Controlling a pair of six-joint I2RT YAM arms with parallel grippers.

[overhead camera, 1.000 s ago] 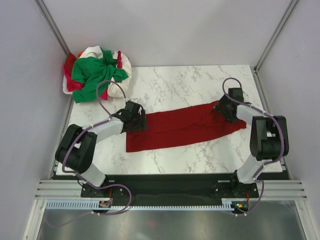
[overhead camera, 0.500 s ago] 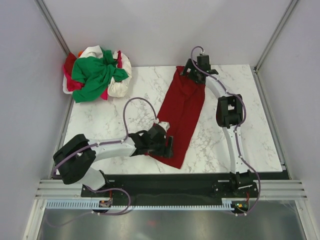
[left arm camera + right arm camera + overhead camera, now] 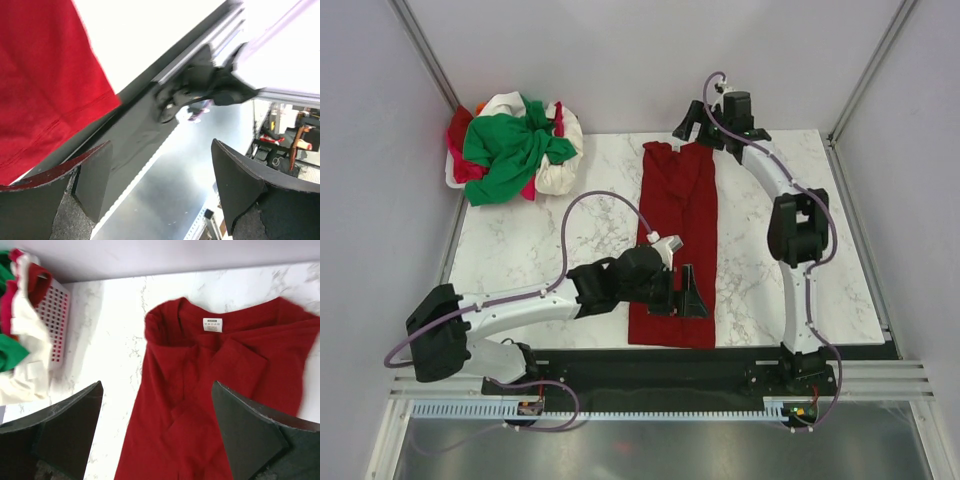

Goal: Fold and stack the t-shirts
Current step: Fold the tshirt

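The dark red t-shirt [image 3: 675, 230] lies flat as a long folded strip running from the far edge to the near edge of the marble table [image 3: 770, 280]. Its collar and small white tag [image 3: 212, 324] are at the far end. My left gripper [image 3: 688, 296] is open and empty over the shirt's near end; red cloth [image 3: 45, 75] shows beside its fingers. My right gripper [image 3: 698, 125] is open and empty just beyond the collar, looking down on the shirt [image 3: 200, 405]. The green t-shirt [image 3: 510, 145], white t-shirt [image 3: 558, 172] and pinkish-red t-shirt [image 3: 463, 168] lie bunched in a pile at the far left corner.
The pile also shows at the left of the right wrist view [image 3: 20, 340], in a white basket with holes that show red cloth inside [image 3: 57, 322]. A black base rail [image 3: 650, 365] runs along the table's near edge. Grey walls stand around the table.
The red shirt has swung from a slant to lie straight front to back. The left gripper has moved right to the shirt's near end. The right gripper has moved far back and to the left, beyond the collar.
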